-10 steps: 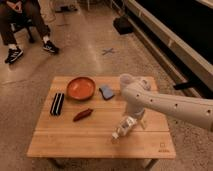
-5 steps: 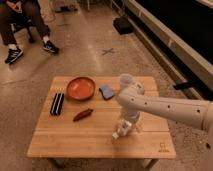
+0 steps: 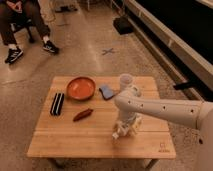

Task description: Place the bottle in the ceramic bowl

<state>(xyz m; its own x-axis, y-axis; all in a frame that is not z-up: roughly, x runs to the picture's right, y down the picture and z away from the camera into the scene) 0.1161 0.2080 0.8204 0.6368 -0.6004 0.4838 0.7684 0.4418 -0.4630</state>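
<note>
One camera looks down on a wooden counter (image 3: 65, 137) from above. The white arm (image 3: 160, 110) reaches in from the right, and its pincer (image 3: 128, 126) is down at the counter's front right part, right on the bottle (image 3: 119, 133). The pincer is still apart, not clamped on it. The bottle lies low there with its white cap toward the front left, well apart from the ceramic bowl (image 3: 80, 89), which sits near the back edge. A blue object (image 3: 106, 92) lies just beside the bowl, with a translucent cup (image 3: 126, 80) beyond it. A black flat item (image 3: 57, 103) and a reddish-brown piece (image 3: 83, 115) lie in front of the bowl.
</note>
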